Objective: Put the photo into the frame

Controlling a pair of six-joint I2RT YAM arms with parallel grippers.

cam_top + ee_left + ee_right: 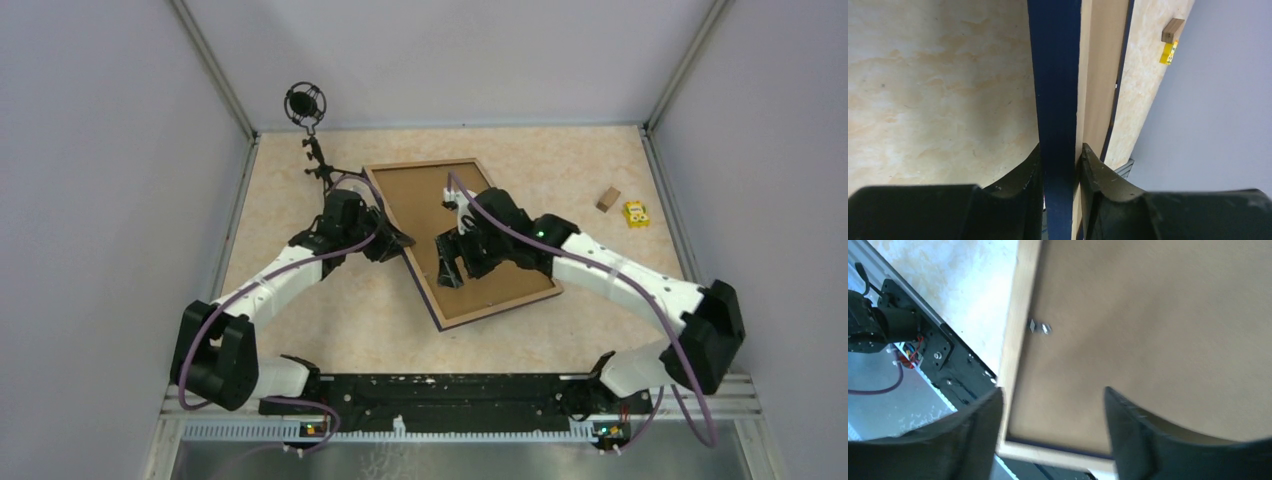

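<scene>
Frame (500, 308) holds backing board (1158, 330). Only left wrist view shows left gripper (1060, 150) clamping frame's blue rail; right gripper (1053, 400) spread above board.

Each of the two arms is built from smooth white tubular links (275, 283) joined by chunky black rounded joint housings (213, 355), bulkiest at the shoulders. A thin purple cable (181, 380) runs along each arm, and a small green indicator light (540, 233) glows on the right arm's black forearm block. The black base rail (440, 388) is flecked with white, and a black base plate (938, 356) carries silver screw heads beside red and yellow wires. The left gripper (1060, 150) has thick matte black curved fingers (1020, 182) with pale scuff specks; the right gripper (1053, 395) has matching black fingers (970, 432).
</scene>
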